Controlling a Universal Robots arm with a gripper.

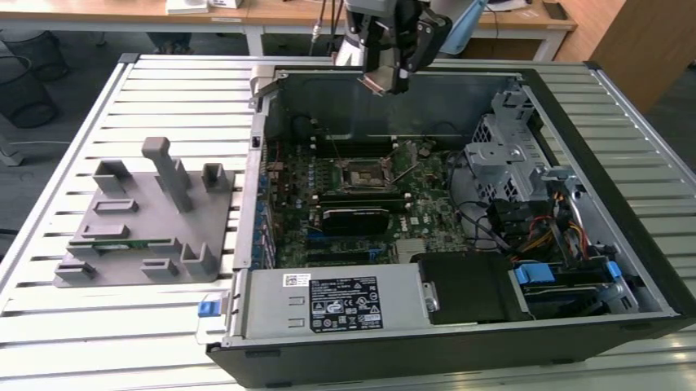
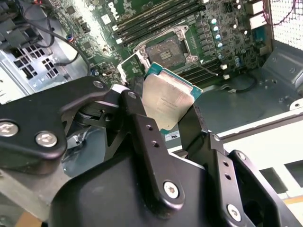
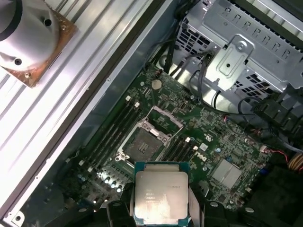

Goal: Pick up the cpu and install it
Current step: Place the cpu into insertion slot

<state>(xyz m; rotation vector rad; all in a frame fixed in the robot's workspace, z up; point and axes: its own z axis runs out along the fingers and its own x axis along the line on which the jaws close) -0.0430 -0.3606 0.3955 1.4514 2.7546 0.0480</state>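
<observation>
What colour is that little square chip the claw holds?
Pale silvery top, teal-green rim; the cpu shows best in the first wrist view.

The arm [image 1: 398, 20] hangs near the far edge of the slatted table [image 1: 163, 77] in the exterior view, its gripper [image 1: 384, 81] pointing downward, both black fingers [image 2: 142, 123] clamped on opposite edges of the cpu [image 2: 166, 100].

Robotics lab: slatted workbench [image 1: 109, 342], open computer case [image 1: 435, 358].

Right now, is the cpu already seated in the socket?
No, in the first wrist view the end effector holds the cpu, and the socket lies empty.
</observation>
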